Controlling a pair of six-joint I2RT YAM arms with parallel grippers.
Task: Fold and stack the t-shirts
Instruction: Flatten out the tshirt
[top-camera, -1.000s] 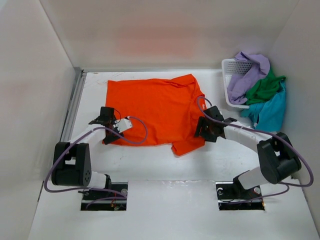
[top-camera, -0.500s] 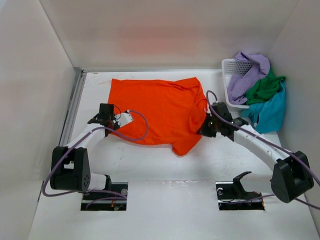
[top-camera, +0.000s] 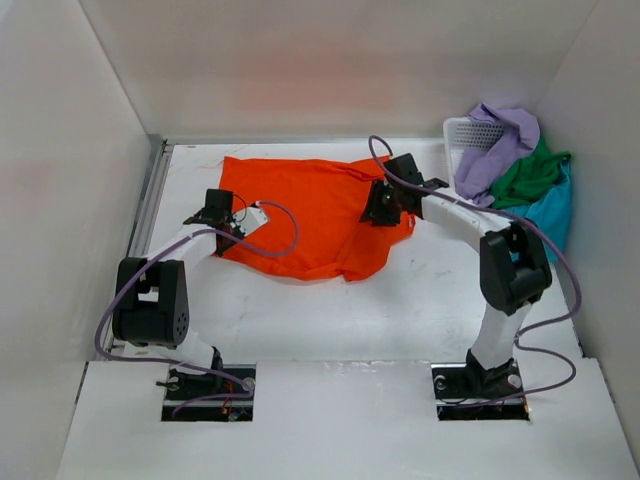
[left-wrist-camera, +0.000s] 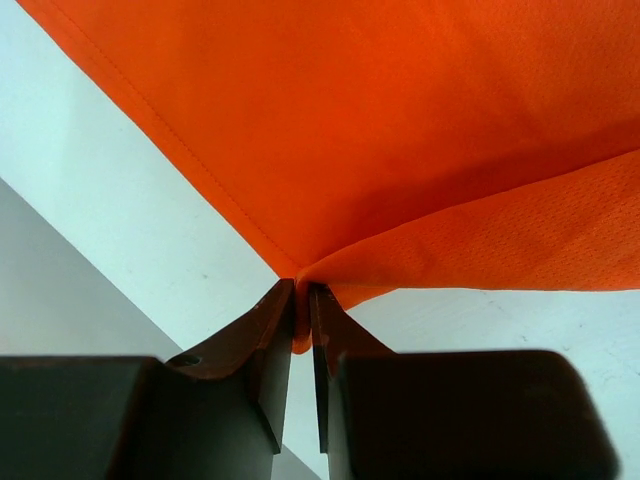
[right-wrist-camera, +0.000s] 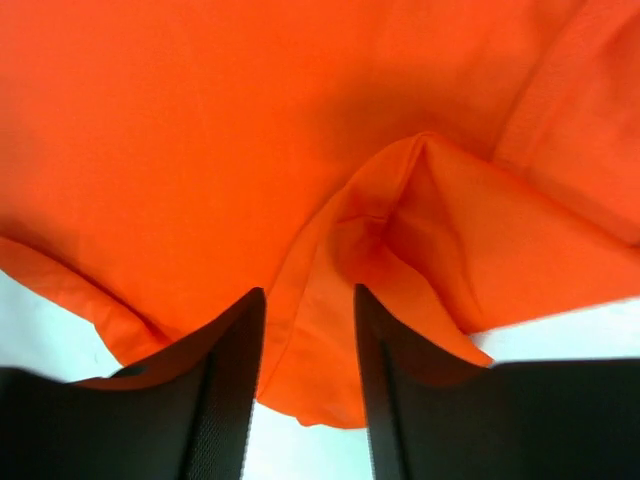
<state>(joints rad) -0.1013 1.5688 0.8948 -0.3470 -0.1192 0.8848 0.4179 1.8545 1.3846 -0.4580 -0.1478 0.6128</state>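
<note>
Orange shirt lies spread mid-table, a little toward 12 o'clock; left claw is clamped tight on its hem at the shirt's 8 o'clock corner; right claw sits at the shirt's 3 o'clock side, jaws apart, a raised fold between them, unpinched; lavender shirt, green shirt and teal shirt heap on the basket at 2 o'clock.

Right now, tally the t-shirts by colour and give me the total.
orange t-shirt: 1
lavender t-shirt: 1
green t-shirt: 1
teal t-shirt: 1
Total: 4
</note>
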